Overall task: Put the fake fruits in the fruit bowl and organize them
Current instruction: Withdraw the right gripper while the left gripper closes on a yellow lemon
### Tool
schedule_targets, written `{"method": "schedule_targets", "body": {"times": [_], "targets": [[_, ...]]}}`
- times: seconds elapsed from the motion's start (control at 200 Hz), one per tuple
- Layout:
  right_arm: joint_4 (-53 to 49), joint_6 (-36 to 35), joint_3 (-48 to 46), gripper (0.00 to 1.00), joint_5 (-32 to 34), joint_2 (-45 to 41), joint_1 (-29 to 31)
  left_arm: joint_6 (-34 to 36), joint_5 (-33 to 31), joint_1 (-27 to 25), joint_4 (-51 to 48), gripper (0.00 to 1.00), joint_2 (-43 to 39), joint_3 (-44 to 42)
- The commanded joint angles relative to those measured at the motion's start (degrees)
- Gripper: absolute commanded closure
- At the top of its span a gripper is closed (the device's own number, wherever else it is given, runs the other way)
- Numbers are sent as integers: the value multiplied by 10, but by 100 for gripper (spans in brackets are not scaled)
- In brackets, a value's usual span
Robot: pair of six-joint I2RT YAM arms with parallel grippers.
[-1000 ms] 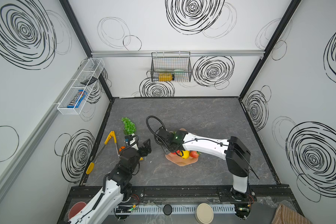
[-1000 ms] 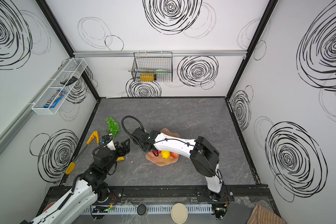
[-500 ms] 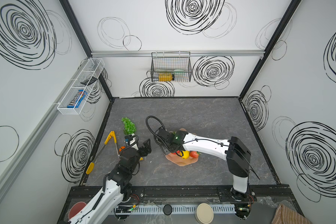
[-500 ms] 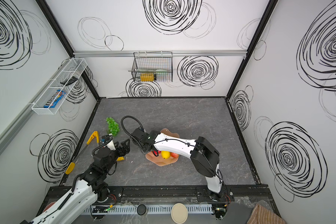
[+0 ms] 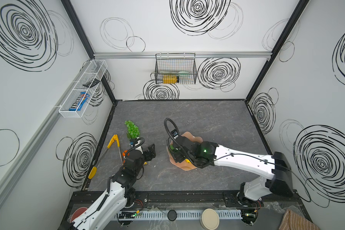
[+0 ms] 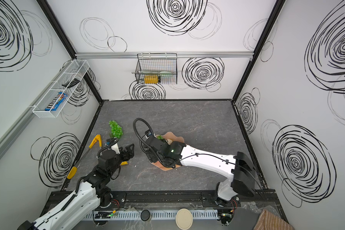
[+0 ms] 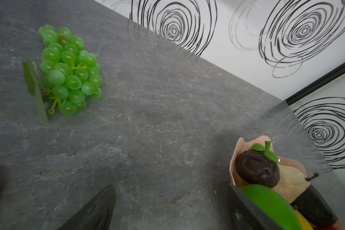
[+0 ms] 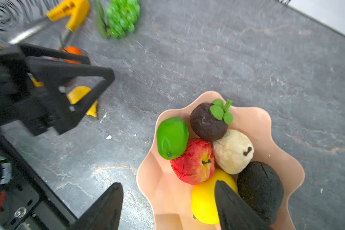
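Lime [image 8: 172, 137], apple [image 8: 193, 161], mangosteen [image 8: 207, 123], pear [image 8: 233, 151], avocado [image 8: 259, 187] and lemon [image 8: 203, 203] lie in the fruit bowl [image 8: 267, 123] under the right tool [image 8: 167, 184], which is spread and empty. Grape bunch [image 7: 70, 69] and orange [image 8: 72, 52] lie on the bench [image 7: 167, 99] near the left tool [image 7: 170, 186], also spread and empty.

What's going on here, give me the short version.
A two-armed robot is filling the fruit bowl. It holds a lime, apple, mangosteen, pear, avocado and lemon. The right gripper hangs open over the bowl's edge, holding nothing. The left gripper, also open and empty, hovers above the table left of the bowl. The grape bunch and a small orange lie on the table near the tongs.
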Motion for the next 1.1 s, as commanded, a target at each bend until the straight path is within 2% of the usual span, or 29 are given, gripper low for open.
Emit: {"method": "schedule_targets", "body": {"times": [0.0,0.16,0.255,0.415,0.61,0.831,1.096], "targets": [[102,-56,-82,24,5,-83,0,-32,-62,-29,-65,9,33,69],[182,-54,-217,21,26,-209,-5,-73,-174,-95,-195,7,73,129],[208,-52,-276,20,39,-267,-9,-95,-196,-104,-247,6,65,140],[273,-52,-383,19,48,-362,-21,-116,-173,-94,-302,6,59,162],[314,-45,-476,18,11,-453,-57,-145,-145,-57,-328,6,100,168],[308,-23,-519,17,-24,-512,-105,-142,-66,32,-279,7,138,129],[330,-16,-543,16,-60,-545,-130,-150,-34,33,-268,12,173,111]]}}
